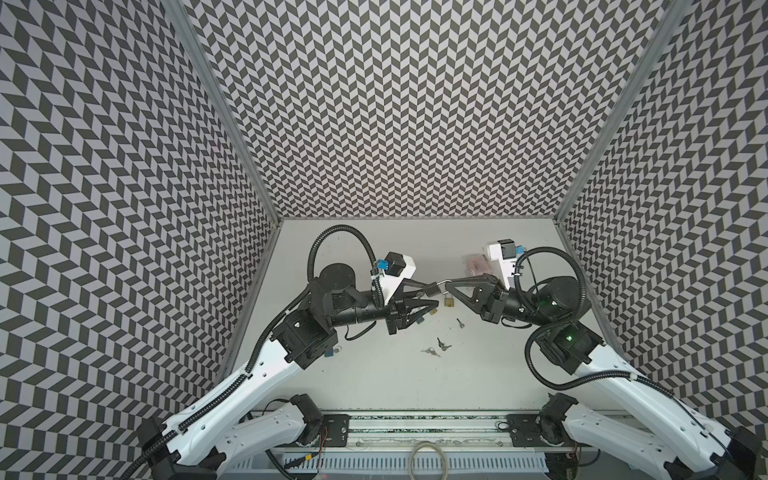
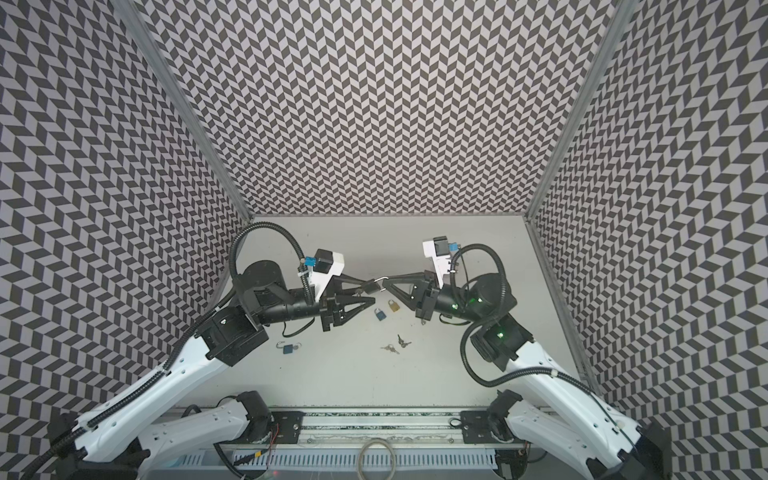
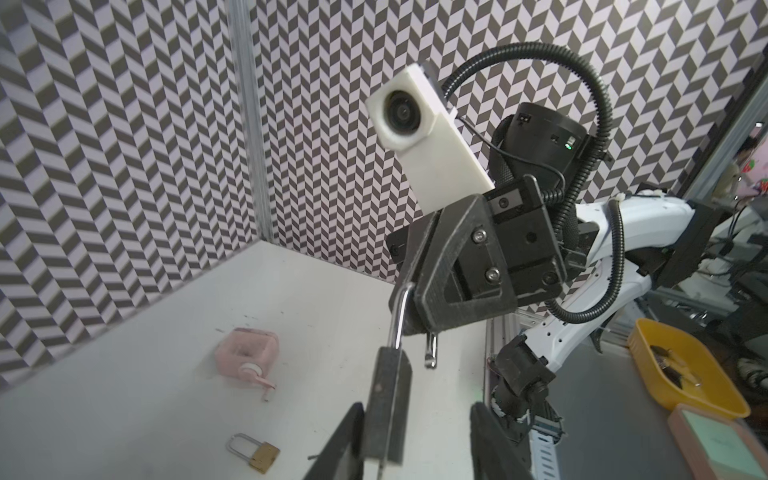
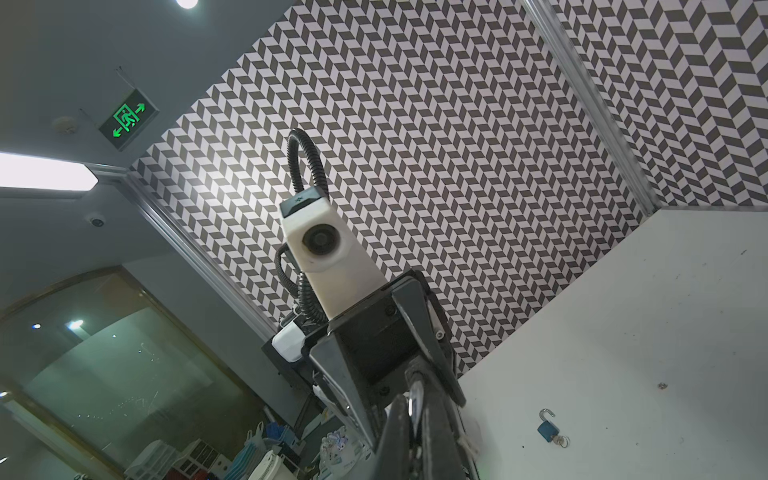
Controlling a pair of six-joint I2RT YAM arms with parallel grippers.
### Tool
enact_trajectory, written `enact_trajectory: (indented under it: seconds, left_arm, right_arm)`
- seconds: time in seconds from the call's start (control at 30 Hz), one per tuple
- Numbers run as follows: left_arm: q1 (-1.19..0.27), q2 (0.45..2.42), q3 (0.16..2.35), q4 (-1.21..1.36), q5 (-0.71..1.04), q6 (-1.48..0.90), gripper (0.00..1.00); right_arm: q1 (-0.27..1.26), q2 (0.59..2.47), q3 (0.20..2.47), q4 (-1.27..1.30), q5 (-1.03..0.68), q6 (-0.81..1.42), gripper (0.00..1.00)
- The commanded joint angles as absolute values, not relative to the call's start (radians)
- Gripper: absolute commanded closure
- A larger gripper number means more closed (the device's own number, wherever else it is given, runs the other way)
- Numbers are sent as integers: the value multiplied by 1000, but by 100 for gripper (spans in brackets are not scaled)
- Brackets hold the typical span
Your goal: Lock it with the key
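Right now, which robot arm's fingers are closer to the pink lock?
Right. The right fingers hang close by the pink lock, raised off the table. The left fingers are farther away, on the other side of the black lock.

On the white table point(image 2: 415, 386) lie a brass padlock point(image 2: 394, 306), pink padlock point(image 3: 245, 353), blue padlocks point(image 2: 379, 313) and loose keys point(image 2: 390, 348).

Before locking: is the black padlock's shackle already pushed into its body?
No, in the left wrist view the free end of the shackle hangs outside the black padlock body.
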State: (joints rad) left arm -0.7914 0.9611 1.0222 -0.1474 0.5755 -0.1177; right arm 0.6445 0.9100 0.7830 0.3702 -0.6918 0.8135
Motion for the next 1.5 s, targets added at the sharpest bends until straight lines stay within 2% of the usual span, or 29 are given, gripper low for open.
enact_trajectory:
  seconds: [0.0, 0.23, 0.33, 0.5, 0.6, 0.93, 1.07, 1.13, 1.33, 1.47]
  left_arm:
    - [-795, 957, 1055, -102, 626, -117, 73]
    - [-795, 965, 1059, -105, 629, -124, 99]
    - [-794, 964, 1063, -104, 641, -131, 100]
    - [-795, 970, 1090, -100, 764, -156, 100]
    - [-795, 978, 1106, -113, 798, -162, 100]
    - [-796, 970, 1118, -119, 753, -175, 100]
    - [-848, 1023, 1085, 3, 738, -234, 100]
    - [-903, 1048, 1104, -9, 692, -209, 100]
    - [-887, 997, 1106, -67, 640, -182, 100]
    - [-841, 955, 1098, -107, 646, -179, 100]
  right_arm:
    - [641, 890, 794, 444, -702, 836, 100]
    - [641, 887, 799, 449, -728, 831, 100]
    - [641, 877, 814, 418, -756, 760, 100]
    - [641, 857, 874, 230, -787, 419, 100]
    - [641, 861, 902, 166, -804, 318, 100]
    - [657, 891, 923, 112, -799, 280, 100]
    - [827, 1001, 867, 116, -729, 251, 100]
    - [854, 1041, 828, 162, -757, 283, 100]
    - [824, 942, 827, 126, -671, 295, 100]
    - [741, 869, 849, 156, -699, 364, 100]
